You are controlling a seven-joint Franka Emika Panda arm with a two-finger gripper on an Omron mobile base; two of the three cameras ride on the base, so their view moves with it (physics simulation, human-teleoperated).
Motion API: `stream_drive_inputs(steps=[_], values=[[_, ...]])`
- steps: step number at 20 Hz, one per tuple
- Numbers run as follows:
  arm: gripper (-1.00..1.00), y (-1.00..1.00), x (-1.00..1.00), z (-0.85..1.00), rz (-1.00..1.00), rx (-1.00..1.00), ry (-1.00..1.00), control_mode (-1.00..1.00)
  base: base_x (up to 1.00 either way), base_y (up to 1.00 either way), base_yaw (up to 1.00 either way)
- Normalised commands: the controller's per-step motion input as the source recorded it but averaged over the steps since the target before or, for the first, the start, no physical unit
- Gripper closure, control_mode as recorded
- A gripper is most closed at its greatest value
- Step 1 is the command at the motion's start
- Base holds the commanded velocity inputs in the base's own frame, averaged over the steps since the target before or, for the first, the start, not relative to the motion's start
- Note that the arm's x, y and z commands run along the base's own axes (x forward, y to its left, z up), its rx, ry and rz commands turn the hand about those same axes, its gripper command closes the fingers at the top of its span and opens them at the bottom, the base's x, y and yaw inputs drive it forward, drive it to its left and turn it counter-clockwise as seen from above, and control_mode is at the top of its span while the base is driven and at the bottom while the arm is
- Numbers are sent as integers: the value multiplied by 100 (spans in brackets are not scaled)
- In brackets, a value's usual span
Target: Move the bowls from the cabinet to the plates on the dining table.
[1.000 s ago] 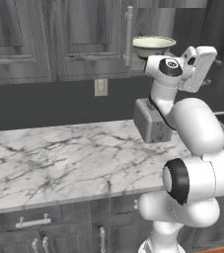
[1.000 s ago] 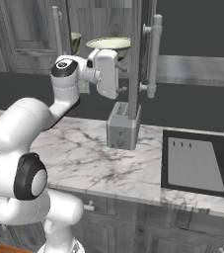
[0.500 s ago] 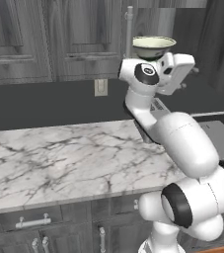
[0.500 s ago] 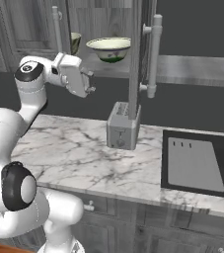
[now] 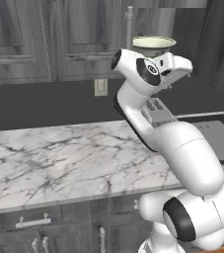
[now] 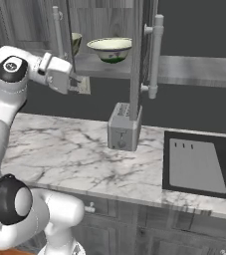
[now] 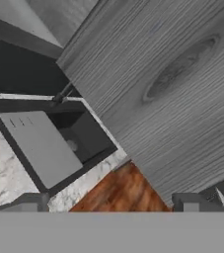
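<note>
2 bowls sit on the lower shelf of the open cabinet (image 6: 109, 20): the nearer bowl (image 6: 110, 49) stands in plain sight near the shelf's front edge, and a second bowl (image 6: 76, 42) peeks out behind the left door's edge. In the left base view you see the same front bowl (image 5: 154, 44) just above the robot's wrist. Your gripper (image 6: 77, 78) hangs below and to the left of the shelf, fingers spread wide with nothing between them; the hand view confirms it, its 2 finger tips (image 7: 34, 201) standing far apart over the open door panel (image 7: 172, 84), the sink (image 7: 44, 143) and the floor. The risks, as they look from here: the hand points away from the bowls, so a hasty swing up could strike the shelf edge or the open door (image 6: 143, 64) with its long handle (image 6: 156, 55). A sideways approach could nudge the front bowl off the shelf onto the toaster (image 6: 123, 126) or the counter (image 6: 59, 154). Reach for the flared rim squarely, or the bowl may tip out of the grip.
</note>
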Motion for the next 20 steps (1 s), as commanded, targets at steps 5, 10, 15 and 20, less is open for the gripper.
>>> stream_drive_inputs(steps=[5, 10, 15, 20], values=[[-100, 19, 0, 0, 25, 24, -11, -100, 0, 0, 0], [-100, 21, 0, 0, 24, 20, -24, -100, 0, 0, 0], [-100, 14, 2, 1, 20, 18, -31, -100, 0, 0, 0], [-100, 2, 7, 0, 14, 17, -23, -100, 0, 0, 0]])
